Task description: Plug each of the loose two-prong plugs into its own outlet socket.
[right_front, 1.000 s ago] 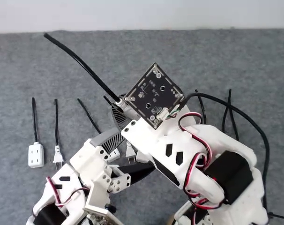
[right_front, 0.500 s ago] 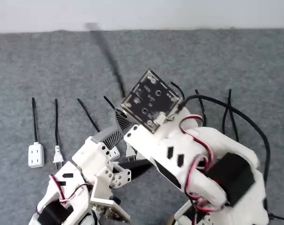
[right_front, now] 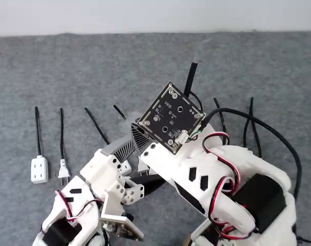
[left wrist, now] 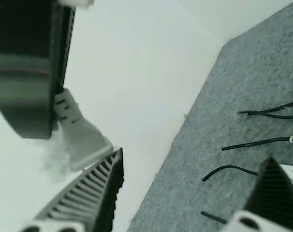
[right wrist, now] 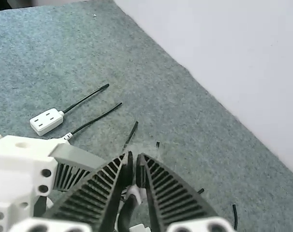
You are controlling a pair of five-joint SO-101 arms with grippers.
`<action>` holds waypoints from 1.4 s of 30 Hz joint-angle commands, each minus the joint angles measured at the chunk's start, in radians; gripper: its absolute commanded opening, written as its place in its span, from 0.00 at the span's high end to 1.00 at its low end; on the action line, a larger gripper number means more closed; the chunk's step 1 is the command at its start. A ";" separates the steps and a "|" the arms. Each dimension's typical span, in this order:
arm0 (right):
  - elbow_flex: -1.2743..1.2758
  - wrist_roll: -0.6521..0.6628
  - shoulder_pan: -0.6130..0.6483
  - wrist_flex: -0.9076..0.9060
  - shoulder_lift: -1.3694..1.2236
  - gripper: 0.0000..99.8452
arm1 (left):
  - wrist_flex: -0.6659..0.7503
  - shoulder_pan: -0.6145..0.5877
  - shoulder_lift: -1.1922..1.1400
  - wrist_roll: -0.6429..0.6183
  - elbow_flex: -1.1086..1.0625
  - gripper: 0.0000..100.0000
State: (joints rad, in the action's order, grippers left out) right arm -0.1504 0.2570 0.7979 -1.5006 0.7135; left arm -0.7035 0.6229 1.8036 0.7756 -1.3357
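No text, number or sign can be read. The dark circuit board (right_front: 171, 118) on an arm's wrist bears small pale marks, too small to make out, and the face of the white outlet socket (right_front: 39, 169) on the table is too small to tell
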 commanded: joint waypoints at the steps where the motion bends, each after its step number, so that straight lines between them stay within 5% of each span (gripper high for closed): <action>1: -0.038 0.012 -0.015 -0.024 0.016 0.99 | 0.029 -0.005 0.017 0.011 -0.012 0.59; 15: -0.037 0.012 -0.048 -0.025 0.016 0.99 | 0.051 -0.037 0.017 -0.011 -0.016 0.59; 21: -0.021 -0.008 -0.174 -0.024 -0.010 0.99 | 0.057 -0.103 0.014 -0.057 -0.030 0.59; 42: 0.235 -0.465 -0.297 0.117 -0.137 0.93 | -0.014 -0.451 0.014 -0.470 -0.145 0.59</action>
State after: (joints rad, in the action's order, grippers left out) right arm 0.0552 -0.1803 0.5462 -1.4423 0.5815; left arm -0.7142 0.2163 1.8036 0.3705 -1.4722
